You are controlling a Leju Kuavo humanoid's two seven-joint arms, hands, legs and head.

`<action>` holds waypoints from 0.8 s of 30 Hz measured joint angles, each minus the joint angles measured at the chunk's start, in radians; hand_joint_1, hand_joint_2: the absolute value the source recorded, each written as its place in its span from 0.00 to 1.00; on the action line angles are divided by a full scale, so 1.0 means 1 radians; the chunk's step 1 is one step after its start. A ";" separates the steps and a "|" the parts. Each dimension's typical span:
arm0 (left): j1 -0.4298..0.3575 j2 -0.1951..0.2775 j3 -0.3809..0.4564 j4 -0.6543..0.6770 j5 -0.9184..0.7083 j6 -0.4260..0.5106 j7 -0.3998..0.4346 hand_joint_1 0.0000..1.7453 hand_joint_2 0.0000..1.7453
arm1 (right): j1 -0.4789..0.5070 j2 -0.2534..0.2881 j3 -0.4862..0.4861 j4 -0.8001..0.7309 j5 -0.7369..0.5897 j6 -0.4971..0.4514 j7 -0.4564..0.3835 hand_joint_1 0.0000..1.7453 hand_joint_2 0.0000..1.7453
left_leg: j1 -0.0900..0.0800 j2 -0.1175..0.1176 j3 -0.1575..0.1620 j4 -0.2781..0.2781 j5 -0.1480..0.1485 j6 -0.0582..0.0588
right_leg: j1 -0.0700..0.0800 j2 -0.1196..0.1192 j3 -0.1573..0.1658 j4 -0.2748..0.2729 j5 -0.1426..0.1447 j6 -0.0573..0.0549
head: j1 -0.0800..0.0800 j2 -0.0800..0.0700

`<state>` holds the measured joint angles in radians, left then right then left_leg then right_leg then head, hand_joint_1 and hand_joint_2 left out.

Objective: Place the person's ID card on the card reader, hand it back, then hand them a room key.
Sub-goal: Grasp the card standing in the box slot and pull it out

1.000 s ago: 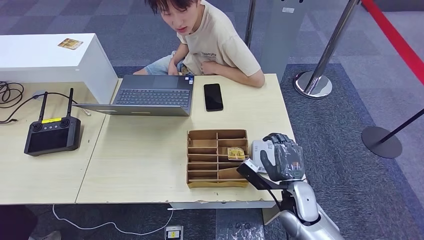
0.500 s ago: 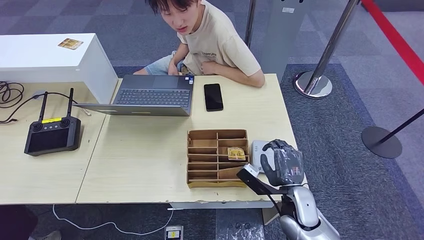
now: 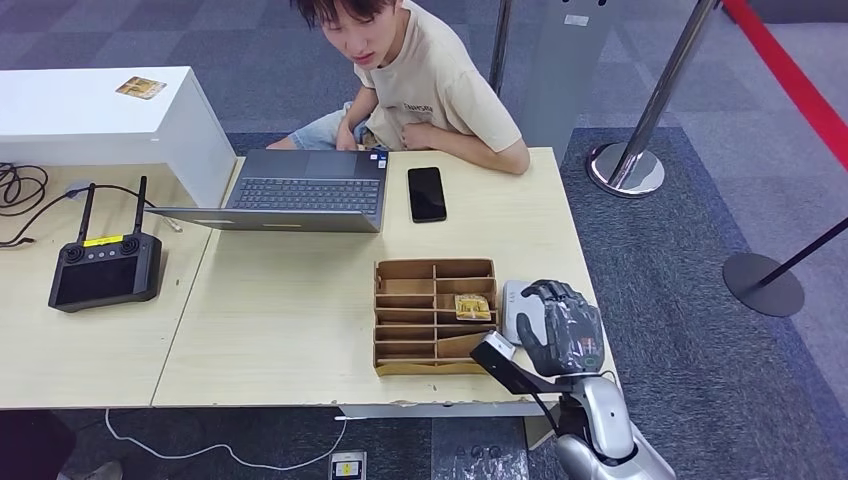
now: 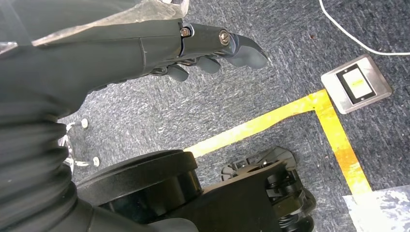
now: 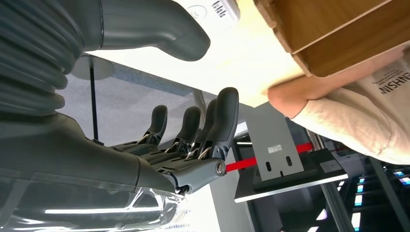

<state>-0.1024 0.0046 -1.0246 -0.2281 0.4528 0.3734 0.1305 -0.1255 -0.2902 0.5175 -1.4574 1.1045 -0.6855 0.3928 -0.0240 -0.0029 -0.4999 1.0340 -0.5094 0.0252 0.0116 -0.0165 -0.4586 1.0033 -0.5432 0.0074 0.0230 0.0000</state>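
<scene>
Our right hand [image 3: 562, 328]: fingers [image 5: 220, 121] apart, holding nothing, hovering over small white card reader [image 3: 518, 306] at counter [image 3: 290, 310] edge. Our left hand [image 4: 145, 46]: fingers [image 4: 244, 50] open, nearly straight, empty, above grey carpet floor [image 4: 270, 92]. Yellow room key card [image 3: 472, 306] lies in brown cardboard divided tray [image 3: 435, 316], beside reader. Person in beige shirt [image 3: 435, 85] sits across counter.

Bright, even light; sharp views
</scene>
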 joint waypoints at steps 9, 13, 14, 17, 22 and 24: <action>0.000 0.000 0.000 0.000 0.004 0.001 0.000 0.00 1.00 | 0.002 0.027 0.009 0.015 -0.001 -0.007 -0.010 0.49 1.00 | 0.000 0.000 -0.001 0.000 0.000 0.000 | 0.000 0.000 -0.001 0.000 0.000 0.000 | 0.000 0.000; -0.001 0.000 0.000 0.000 0.005 0.001 0.000 0.00 1.00 | 0.003 0.034 0.013 0.018 -0.001 -0.007 -0.010 0.49 1.00 | 0.000 0.000 -0.002 0.000 0.000 0.000 | 0.000 0.000 -0.002 0.000 0.000 0.000 | 0.000 0.000; -0.001 0.000 0.000 0.000 0.005 0.001 0.000 0.00 1.00 | 0.003 0.035 0.014 0.018 -0.001 -0.007 -0.010 0.49 1.00 | 0.000 0.000 -0.002 0.000 0.000 0.000 | 0.000 0.000 -0.002 0.000 0.000 0.000 | 0.000 0.000; -0.001 0.000 0.000 0.000 0.006 0.001 0.000 0.00 1.00 | 0.003 0.039 0.018 0.018 -0.001 -0.007 -0.010 0.51 1.00 | 0.000 0.000 -0.002 0.000 0.000 0.000 | 0.000 0.000 -0.002 0.000 0.000 0.000 | 0.000 0.000; -0.001 0.000 0.000 0.000 0.007 0.001 0.000 0.00 1.00 | 0.004 0.043 0.023 0.019 -0.001 -0.007 -0.010 0.51 1.00 | 0.000 0.000 -0.002 0.000 0.000 0.000 | 0.000 0.000 -0.002 0.000 0.000 0.000 | 0.000 0.000; -0.001 0.000 0.000 0.000 0.007 0.001 0.000 0.00 1.00 | 0.004 0.044 0.023 0.019 -0.001 -0.007 -0.010 0.51 1.00 | 0.000 0.000 -0.002 0.000 0.000 0.000 | 0.000 0.000 -0.002 0.000 0.000 0.000 | 0.000 0.000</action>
<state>-0.1029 0.0041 -1.0246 -0.2281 0.4598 0.3742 0.1305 -0.1215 -0.2466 0.5407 -1.4382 1.1036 -0.6929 0.3826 -0.0240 -0.0029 -0.5017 1.0337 -0.5096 0.0253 0.0116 -0.0165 -0.4603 1.0033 -0.5435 0.0073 0.0231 0.0000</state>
